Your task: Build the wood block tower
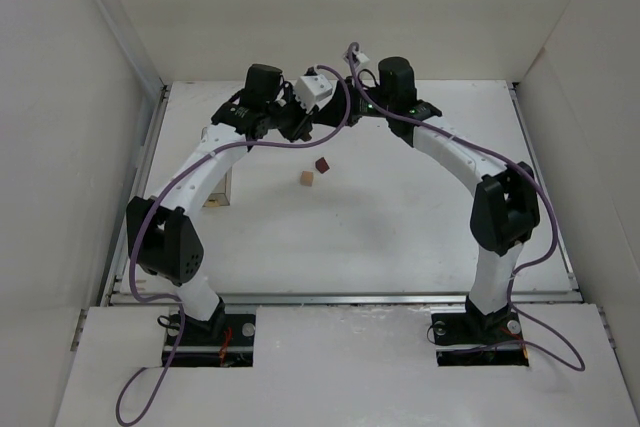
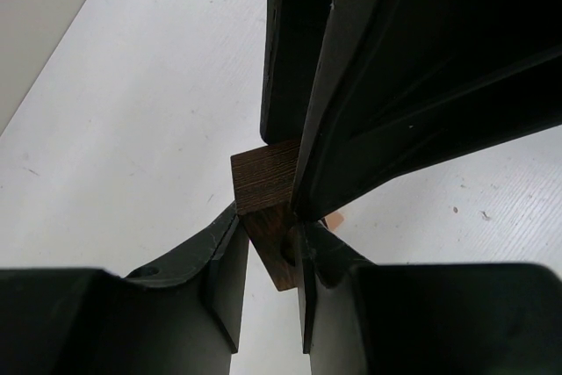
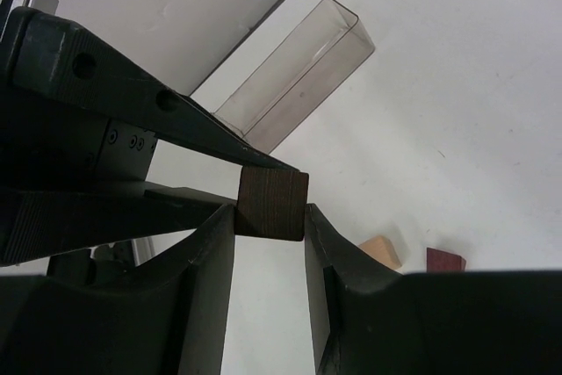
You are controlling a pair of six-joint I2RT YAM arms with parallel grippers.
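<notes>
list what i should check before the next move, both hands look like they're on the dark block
1. Right hand closed on both sides of the dark brown block: ok
2. Left hand released from that block: not ok, it grips the block too
3. Block sits square in the right hand: ok
4. Tan cube bare on top, on the table: ok
5. Maroon piece apart from the cube: ok
6. Clear box away from the cube: ok

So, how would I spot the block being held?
At the far middle of the table, the left tool and right tool meet. Between them sits the dark brown block, held aloft; the tan cube and maroon piece lie loose below.
</notes>
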